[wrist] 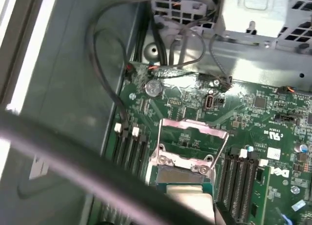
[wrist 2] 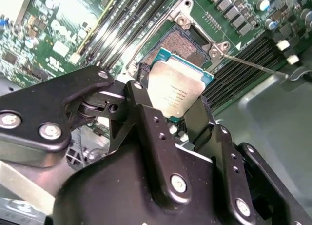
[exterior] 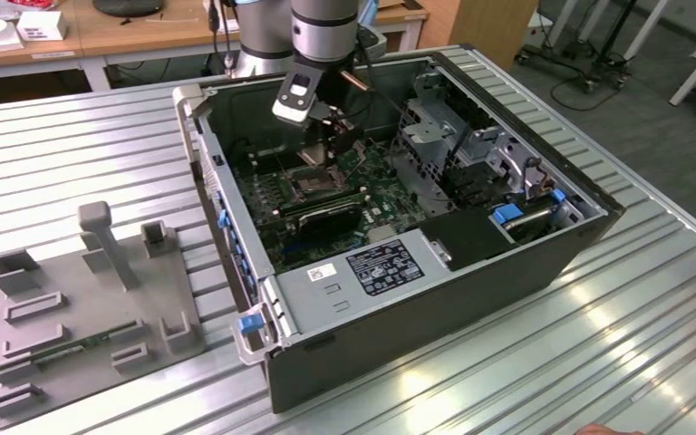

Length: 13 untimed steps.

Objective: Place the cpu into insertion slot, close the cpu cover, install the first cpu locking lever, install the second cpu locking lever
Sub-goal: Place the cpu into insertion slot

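**Cpu not yet seated**

My hand [wrist 2: 170, 115] grips the cpu [wrist 2: 178, 86], holding it tilted just above the bare insertion slot [wrist 2: 183, 42] ahead of its fingertips. Beyond the hand the cpu cover [wrist: 195, 125] stands raised. Closing it and both latching steps are, I judge, left to do.
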Tool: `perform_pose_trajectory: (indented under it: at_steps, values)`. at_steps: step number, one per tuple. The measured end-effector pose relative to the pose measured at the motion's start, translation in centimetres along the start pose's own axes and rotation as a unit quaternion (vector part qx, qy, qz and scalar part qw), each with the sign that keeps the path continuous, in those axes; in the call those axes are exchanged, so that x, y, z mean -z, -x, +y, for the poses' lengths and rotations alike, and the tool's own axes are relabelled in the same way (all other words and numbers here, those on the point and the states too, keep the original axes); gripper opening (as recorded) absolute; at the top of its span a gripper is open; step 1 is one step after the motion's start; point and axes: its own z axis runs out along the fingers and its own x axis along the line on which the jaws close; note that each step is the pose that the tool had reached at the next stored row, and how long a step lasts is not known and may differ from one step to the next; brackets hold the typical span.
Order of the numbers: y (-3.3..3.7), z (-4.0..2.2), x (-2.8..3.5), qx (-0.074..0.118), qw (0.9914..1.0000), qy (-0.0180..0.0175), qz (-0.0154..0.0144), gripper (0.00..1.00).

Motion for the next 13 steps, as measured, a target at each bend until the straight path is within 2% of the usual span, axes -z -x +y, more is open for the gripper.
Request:
perform_pose_trajectory:
  at_steps: [6, 8, 11, 13]
  values:
    - [-0.01, 0.0, -0.01, -0.005, 0.99999, 0.0001, -0.0004, 0.54]
    - [-0.01, -0.01, -0.04, -0.021, 0.99978, 0.0003, -0.0016, 0.54]
    - [-0.01, -0.01, -0.07, -0.045, 0.99896, 0.0006, -0.0035, 0.54]
    - [0.0, -0.01, -0.07, -0.05, 0.99874, 0.0007, -0.0038, 0.54]
